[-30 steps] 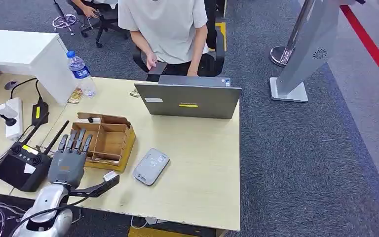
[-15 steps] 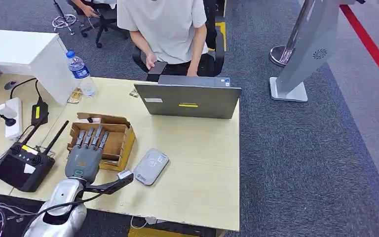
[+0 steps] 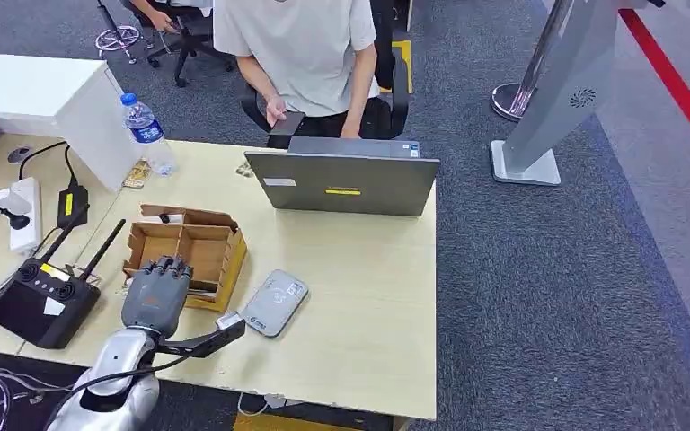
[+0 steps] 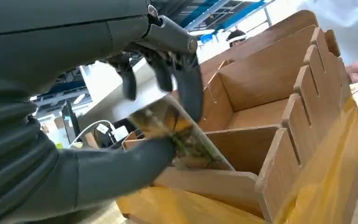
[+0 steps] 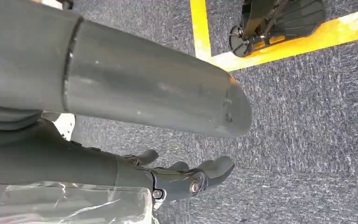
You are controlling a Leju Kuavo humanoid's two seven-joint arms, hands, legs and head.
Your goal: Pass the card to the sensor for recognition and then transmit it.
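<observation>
Left hand [image 3: 155, 294] pinches a card [image 4: 182, 132] between thumb and fingers at the near compartment of the wooden divider box [image 3: 199, 251], seemingly still partly inside it, with the grey card sensor [image 3: 275, 302] just beside on its right; right hand [image 5: 186, 179] hangs over carpet, fingers open, holding nothing.

- Left arm: enters from below, forearm angled forward; left hand [image 3: 155, 294] palm down, fingers [image 4: 189, 88] curled.
- Left hand state: thumb [image 4: 121, 168] and fingers pinch a card [image 4: 182, 133].
- Right hand [image 5: 186, 179]: hangs over the floor, fingers open, nothing held.
</observation>
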